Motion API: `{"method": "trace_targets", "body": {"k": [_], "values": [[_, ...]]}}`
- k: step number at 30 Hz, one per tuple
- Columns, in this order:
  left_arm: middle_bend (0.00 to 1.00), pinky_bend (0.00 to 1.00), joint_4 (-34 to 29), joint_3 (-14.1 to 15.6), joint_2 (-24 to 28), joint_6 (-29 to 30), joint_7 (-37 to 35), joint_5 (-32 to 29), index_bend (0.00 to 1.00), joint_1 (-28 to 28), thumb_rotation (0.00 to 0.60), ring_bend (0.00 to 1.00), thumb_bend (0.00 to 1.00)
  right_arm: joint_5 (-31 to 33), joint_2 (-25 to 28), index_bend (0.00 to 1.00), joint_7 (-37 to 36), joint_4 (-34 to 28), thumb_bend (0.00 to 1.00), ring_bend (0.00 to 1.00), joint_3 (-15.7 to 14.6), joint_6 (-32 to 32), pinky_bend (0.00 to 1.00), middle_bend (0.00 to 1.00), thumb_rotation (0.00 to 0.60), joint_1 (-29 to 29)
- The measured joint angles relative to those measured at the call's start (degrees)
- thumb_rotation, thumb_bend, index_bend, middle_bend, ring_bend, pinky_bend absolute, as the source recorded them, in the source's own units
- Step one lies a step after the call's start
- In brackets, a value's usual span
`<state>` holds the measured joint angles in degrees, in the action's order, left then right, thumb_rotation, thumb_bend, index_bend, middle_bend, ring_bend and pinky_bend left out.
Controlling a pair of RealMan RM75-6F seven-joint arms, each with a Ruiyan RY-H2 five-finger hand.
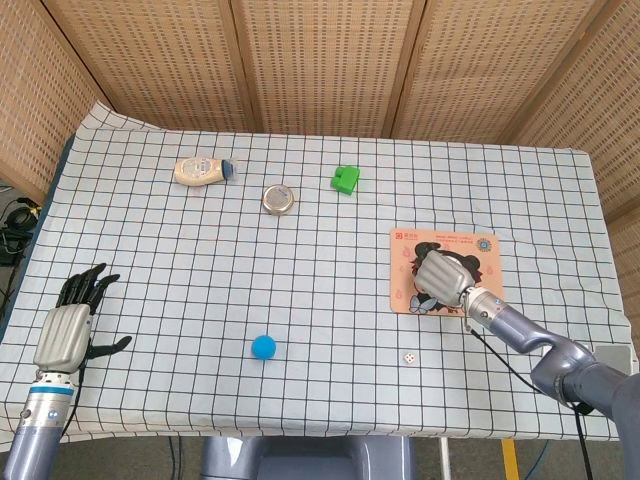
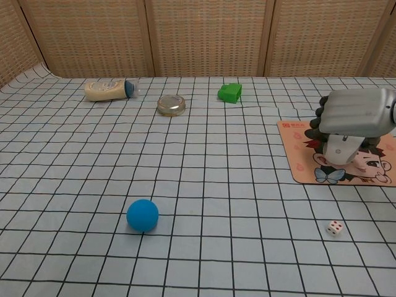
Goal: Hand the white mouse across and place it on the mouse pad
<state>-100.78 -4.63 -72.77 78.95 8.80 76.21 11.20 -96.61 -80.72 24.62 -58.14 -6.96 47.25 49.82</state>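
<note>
The white mouse point(image 2: 340, 148) sits low on the cartoon mouse pad point(image 2: 297, 162), its underside at the pad's surface. My right hand point(image 2: 356, 111) lies over the top of it, dark fingers curled down around its sides, still holding it. In the head view the right hand point(image 1: 442, 273) covers the mouse entirely on the pad point(image 1: 440, 243). My left hand point(image 1: 64, 327) hovers at the table's front left edge, fingers spread, holding nothing; the chest view does not show it.
A blue ball point(image 2: 142, 215) lies near the front centre and a small die point(image 2: 335, 228) in front of the pad. At the back stand a green block point(image 2: 230, 93), a round tin lid point(image 2: 171, 104) and a lying bottle point(image 2: 108, 90).
</note>
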Motion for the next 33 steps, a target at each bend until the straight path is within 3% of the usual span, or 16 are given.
{"method": "trace_targets", "body": {"k": [3, 7, 25, 33], "values": [[0.00, 0.00, -0.15, 0.00, 0.08, -0.44, 0.10, -0.53, 0.15, 0.03, 0.600, 0.00, 0.13, 0.06, -0.16, 0.43, 1.18, 0.25, 0.23, 0.06, 0.41, 0.42, 0.02, 0.14, 0.600, -0.34], [0.00, 0.00, -0.52, -0.13, 0.28, -0.90, 0.15, -1.08, 0.15, 0.13, 0.600, 0.00, 0.13, 0.35, 0.02, 0.38, 2.45, -0.08, 0.20, 0.00, 0.78, 0.84, 0.00, 0.01, 0.600, -0.93], [0.00, 0.00, -0.96, -0.44, 0.84, -0.30, -0.76, -0.88, 0.15, -0.17, 0.600, 0.00, 0.13, 2.12, 2.45, 0.36, 4.27, -5.67, 0.17, 0.00, 2.60, 6.43, 0.00, 0.00, 0.600, -4.99], [0.00, 0.00, 0.49, -0.97, 1.16, 0.58, -0.68, -0.63, 0.13, -0.29, 0.600, 0.00, 0.13, 7.11, 4.41, 0.17, -4.17, -11.06, 0.14, 0.00, 5.68, 17.89, 0.00, 0.00, 0.600, -12.47]]}}
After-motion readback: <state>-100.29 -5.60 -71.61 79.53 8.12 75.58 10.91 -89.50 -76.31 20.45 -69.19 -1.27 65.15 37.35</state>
